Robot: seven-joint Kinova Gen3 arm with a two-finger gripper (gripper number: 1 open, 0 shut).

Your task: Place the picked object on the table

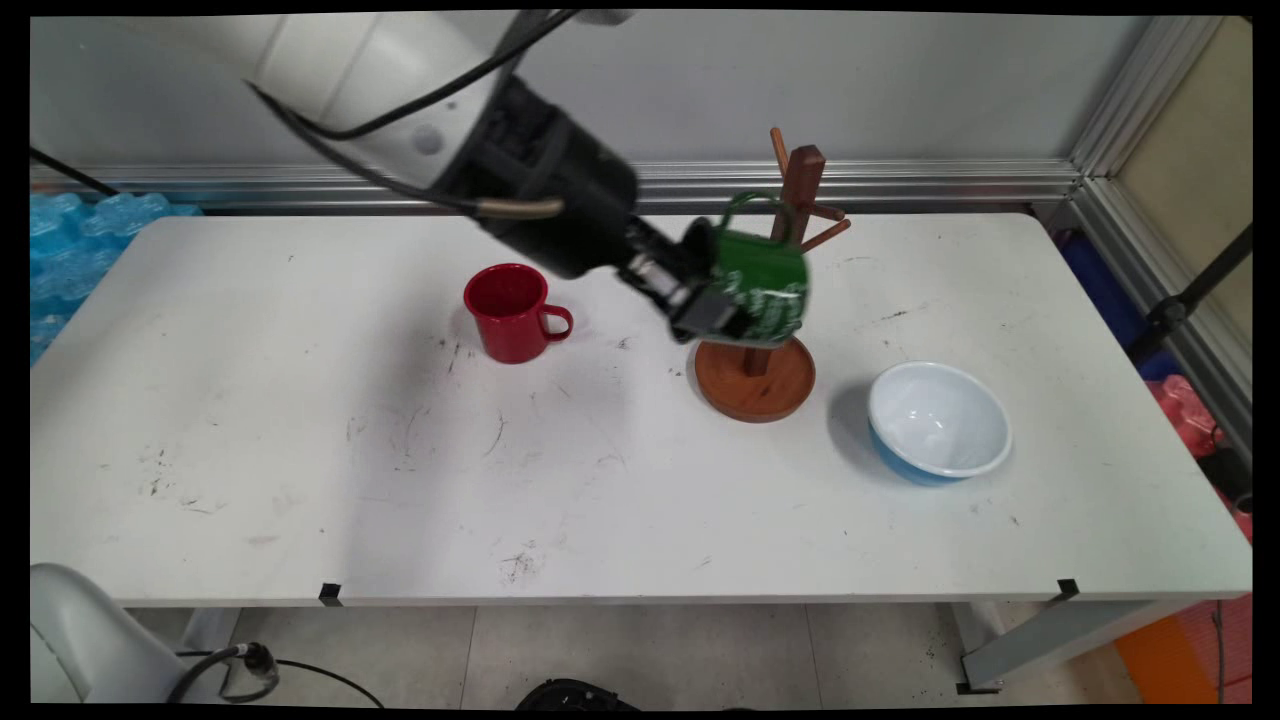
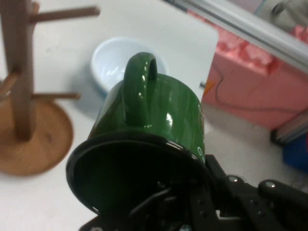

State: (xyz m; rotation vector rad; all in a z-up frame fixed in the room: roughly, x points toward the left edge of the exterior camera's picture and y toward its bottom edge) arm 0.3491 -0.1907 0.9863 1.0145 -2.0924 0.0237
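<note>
Hand view: gripper (image 2: 192, 202) clamps the glossy green mug (image 2: 159, 110) by its rim, handle up

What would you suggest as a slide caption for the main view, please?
Gripper holds a green mug beside the wooden mug tree.

Arm links: glossy white, rounded, tube-shaped.
Wrist: black cylindrical housing below the white link.
Cables: black, looping along the white link; one ends in a brass-coloured fitting.
Tool (image 1: 722, 300): black linkage with round silver screws.
</note>
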